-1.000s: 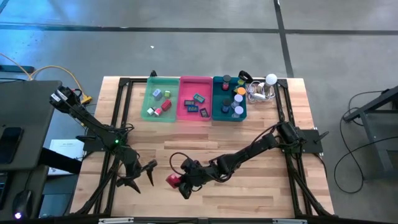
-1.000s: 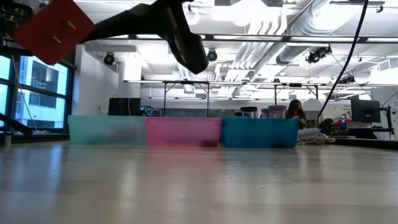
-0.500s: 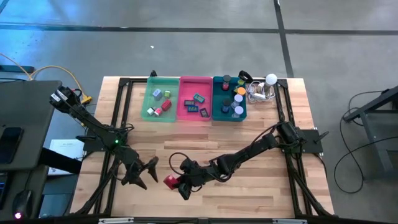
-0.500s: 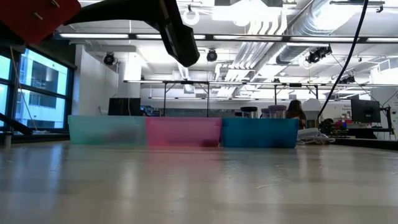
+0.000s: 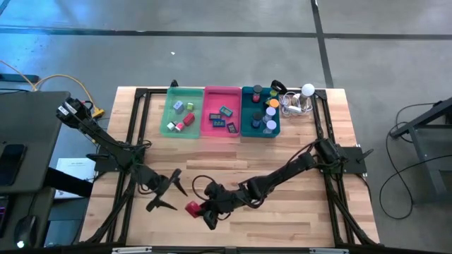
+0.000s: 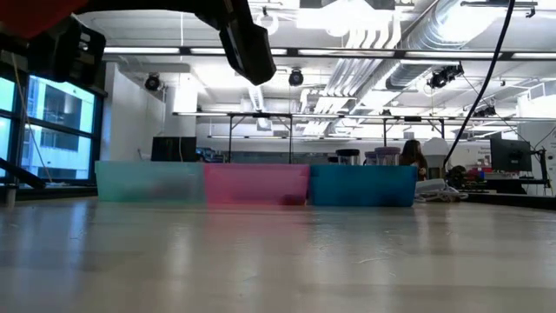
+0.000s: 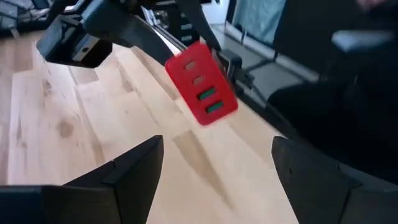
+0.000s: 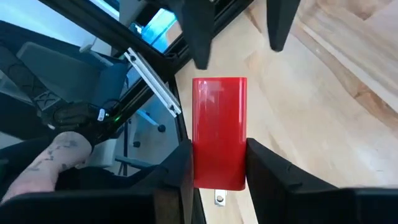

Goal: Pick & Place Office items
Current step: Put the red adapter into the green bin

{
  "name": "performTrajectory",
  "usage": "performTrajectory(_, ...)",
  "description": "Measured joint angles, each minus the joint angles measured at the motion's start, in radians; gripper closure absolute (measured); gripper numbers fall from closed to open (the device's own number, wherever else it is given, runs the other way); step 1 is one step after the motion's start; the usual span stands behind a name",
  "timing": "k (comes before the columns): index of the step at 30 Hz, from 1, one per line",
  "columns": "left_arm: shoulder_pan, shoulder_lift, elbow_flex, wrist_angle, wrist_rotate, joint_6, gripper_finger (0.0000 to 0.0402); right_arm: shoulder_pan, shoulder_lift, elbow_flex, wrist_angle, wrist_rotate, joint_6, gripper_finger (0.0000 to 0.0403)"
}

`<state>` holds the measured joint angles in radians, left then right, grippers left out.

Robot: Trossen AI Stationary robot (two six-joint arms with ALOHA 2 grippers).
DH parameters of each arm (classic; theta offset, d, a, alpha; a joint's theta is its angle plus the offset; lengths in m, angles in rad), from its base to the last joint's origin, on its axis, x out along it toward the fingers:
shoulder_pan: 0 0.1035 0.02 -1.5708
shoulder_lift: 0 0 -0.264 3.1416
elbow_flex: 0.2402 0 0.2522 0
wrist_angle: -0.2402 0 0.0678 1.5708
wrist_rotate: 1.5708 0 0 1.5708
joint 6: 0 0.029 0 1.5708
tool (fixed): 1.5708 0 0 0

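A red block [image 5: 192, 207] sits in my right gripper [image 5: 203, 212] near the table's near edge, left of centre; the gripper is shut on it. In the left wrist view the red block [image 7: 200, 84] hangs in the air above the wood. My left gripper [image 5: 168, 192] is open just left of the block, its fingers pointing at it and apart from it. The right wrist view shows the left gripper's two fingertips [image 8: 200, 37] just beyond the red block [image 8: 219, 124]. The other office items lie in the trays at the far side. My right gripper pinches the red block between its two fingers [image 8: 180, 168], one on each long side, at the block's rear end [image 8: 219, 171]. The fingers come level from the table's right and lie along the block. The block is lifted clear of the table, and its free end sticks out toward the left gripper.
Three trays stand side by side at the far edge: green [image 5: 169, 116], pink [image 5: 210, 116], teal [image 5: 247, 120], each with small items inside. A white ball with cables [image 5: 305, 95] lies right of the teal tray. Bare wood lies between the trays and both grippers.
My right gripper has carried the red block upward and slightly toward the table's left; in the low view the block has climbed almost out of the picture's top. My left gripper has moved toward the table's right, closer to the block, staying open.
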<state>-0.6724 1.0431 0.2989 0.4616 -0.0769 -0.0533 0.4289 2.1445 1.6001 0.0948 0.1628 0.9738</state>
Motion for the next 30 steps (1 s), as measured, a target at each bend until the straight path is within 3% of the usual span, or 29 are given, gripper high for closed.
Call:
performTrajectory(14,0.074,0.000,0.000,0.084,-0.024,-0.189,0.0108,-0.045,0.000,0.000,0.013,0.008,-0.076,0.0300)
performTrajectory(30,0.093,0.000,0.000,0.085,0.004,-0.210,0.0108,-0.089,0.000,0.000,0.031,0.009,-0.159,0.0300)
